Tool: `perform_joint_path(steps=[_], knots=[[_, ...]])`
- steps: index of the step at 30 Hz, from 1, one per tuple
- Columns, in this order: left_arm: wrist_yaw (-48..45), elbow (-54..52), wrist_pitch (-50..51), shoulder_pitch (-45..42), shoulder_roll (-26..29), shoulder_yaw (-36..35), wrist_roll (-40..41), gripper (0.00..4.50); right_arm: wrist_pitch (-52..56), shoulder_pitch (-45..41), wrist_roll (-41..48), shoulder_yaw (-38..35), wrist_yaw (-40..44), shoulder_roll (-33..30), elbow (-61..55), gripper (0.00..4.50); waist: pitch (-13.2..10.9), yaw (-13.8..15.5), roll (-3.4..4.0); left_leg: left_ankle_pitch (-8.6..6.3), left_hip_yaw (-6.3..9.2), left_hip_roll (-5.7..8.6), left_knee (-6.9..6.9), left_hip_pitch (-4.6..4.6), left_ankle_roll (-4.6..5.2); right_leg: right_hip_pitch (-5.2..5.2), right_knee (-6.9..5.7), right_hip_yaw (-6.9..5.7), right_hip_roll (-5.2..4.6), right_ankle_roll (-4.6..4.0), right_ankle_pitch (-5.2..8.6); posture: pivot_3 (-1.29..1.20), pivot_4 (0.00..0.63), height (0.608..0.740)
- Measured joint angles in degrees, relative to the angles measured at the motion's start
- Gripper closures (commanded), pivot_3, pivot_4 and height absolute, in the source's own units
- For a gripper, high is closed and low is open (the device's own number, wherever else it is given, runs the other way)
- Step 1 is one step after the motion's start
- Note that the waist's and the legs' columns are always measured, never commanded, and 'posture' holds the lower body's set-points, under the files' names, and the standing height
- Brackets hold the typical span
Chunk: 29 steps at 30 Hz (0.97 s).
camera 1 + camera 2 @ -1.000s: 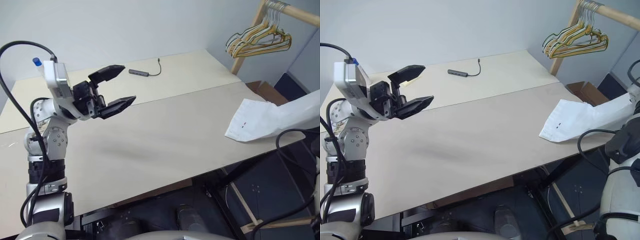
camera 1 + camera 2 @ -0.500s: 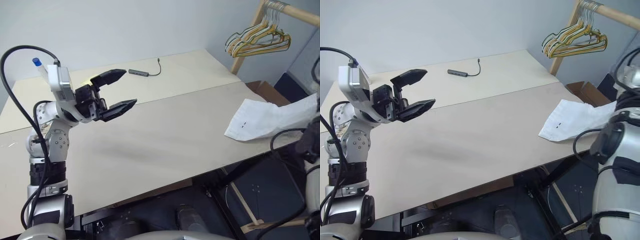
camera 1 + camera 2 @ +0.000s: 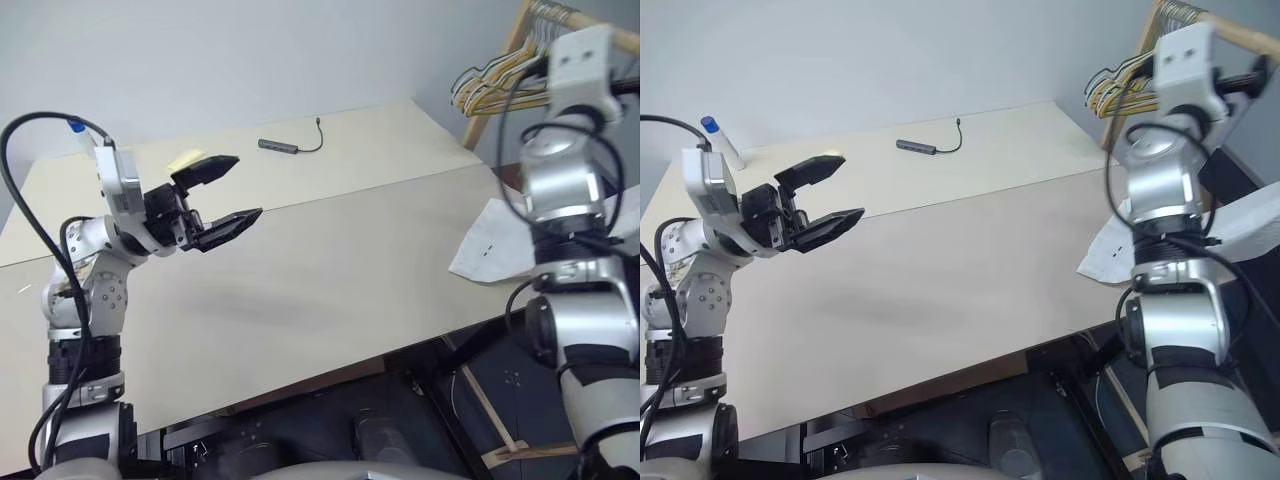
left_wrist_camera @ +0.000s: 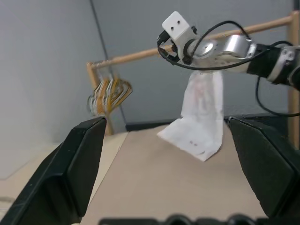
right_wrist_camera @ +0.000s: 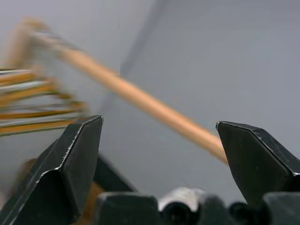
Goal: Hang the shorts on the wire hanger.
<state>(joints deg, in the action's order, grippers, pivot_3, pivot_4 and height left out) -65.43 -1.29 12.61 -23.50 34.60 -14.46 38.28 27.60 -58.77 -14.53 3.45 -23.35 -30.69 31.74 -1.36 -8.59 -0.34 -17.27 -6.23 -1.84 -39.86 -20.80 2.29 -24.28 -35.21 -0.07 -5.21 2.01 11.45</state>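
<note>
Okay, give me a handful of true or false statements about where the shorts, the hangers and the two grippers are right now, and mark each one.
1. The shorts hang down onto the table's right edge. True.
2. The left gripper is shut on the shorts. False: it is open and empty, above the table's left side.
3. The right gripper is open, facing the wooden rail. True.
4. The bunch of hangers lies on the table. False: it hangs from the rail.
5. A cable adapter lies at the table's far side. True.

We see the shorts (image 3: 1108,252) hanging down onto the table's (image 3: 940,270) right edge, our raised right arm before them, and our left gripper (image 3: 830,194) spread open above the tabletop.
</note>
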Motion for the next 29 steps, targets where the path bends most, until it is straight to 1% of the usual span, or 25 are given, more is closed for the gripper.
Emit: perform_joint_path(steps=[5,8,10,13,15,18,23,29], knots=[[4.26,-0.19,-0.42,5.70,0.93,-2.87,-2.22,0.00,-2.79,5.35,2.94,1.17,14.20,1.93,-7.84,0.02,0.00,1.86,0.00,0.01,-0.01,-0.01,0.02,-0.01,-0.01,-0.01,0.04,-0.05,0.00,0.00,0.00,0.03,0.000,0.740],[5.43,-0.41,-1.23,9.62,1.57,-3.80,-3.61,0.00,-2.98,7.21,3.71,3.74,23.01,1.95,-10.31,0.02,0.00,2.89,-0.01,0.00,-0.03,-0.01,0.01,-0.03,-0.02,-0.02,0.07,-0.09,0.00,-0.01,0.00,0.05,0.000,0.740],[6.23,-1.18,-1.59,12.48,2.54,-4.35,-4.93,0.00,-2.61,8.94,4.79,5.75,30.61,1.94,-12.17,0.02,0.00,3.43,-0.02,-0.01,-0.03,-0.01,0.02,-0.02,0.00,0.00,0.09,-0.14,0.00,-0.02,0.00,0.07,0.000,0.740],[7.90,-1.78,-2.33,16.78,3.85,-4.25,-8.39,0.00,-4.03,14.93,5.50,10.23,41.51,1.45,-16.82,0.02,0.01,4.86,-0.03,-0.02,-0.03,-0.01,0.03,-0.02,0.00,0.00,0.09,-0.25,0.00,-0.06,0.02,0.08,0.000,0.740],[8.90,-1.70,-2.80,18.70,3.87,-3.17,-10.98,0.00,-4.49,18.68,6.02,12.21,45.54,1.81,-18.70,0.02,0.00,5.80,-0.04,-0.02,-0.04,-0.01,0.02,-0.09,0.00,-0.05,0.07,-0.33,-0.03,-0.08,0.02,0.10,0.000,0.740],[10.50,-1.75,-3.05,20.37,3.19,-1.09,-13.57,0.00,-4.47,21.76,6.23,14.14,49.15,2.24,-21.28,0.02,-0.01,7.42,-0.05,0.00,-0.07,-0.02,-0.04,-0.20,-0.04,-0.10,0.05,-0.47,-0.04,-0.16,-0.04,0.12,0.000,0.740],[13.02,-4.49,-2.90,20.85,1.86,-0.62,-13.46,0.00,-4.51,23.78,5.67,14.25,52.40,2.11,-24.10,0.02,0.01,9.25,-0.08,0.06,-0.15,-0.05,-0.04,-0.23,-0.14,-0.09,0.03,-0.67,0.01,-0.26,-0.09,0.13,0.000,0.740],[14.50,-5.01,-2.89,20.52,1.73,-0.50,-13.54,0.00,-4.74,23.72,3.78,14.25,54.26,1.46,-24.08,0.02,0.01,9.51,-0.09,0.12,-0.16,-0.04,-0.03,-0.23,-0.23,-0.08,0.02,-0.73,0.06,-0.31,-0.11,0.14,0.000,0.740]])
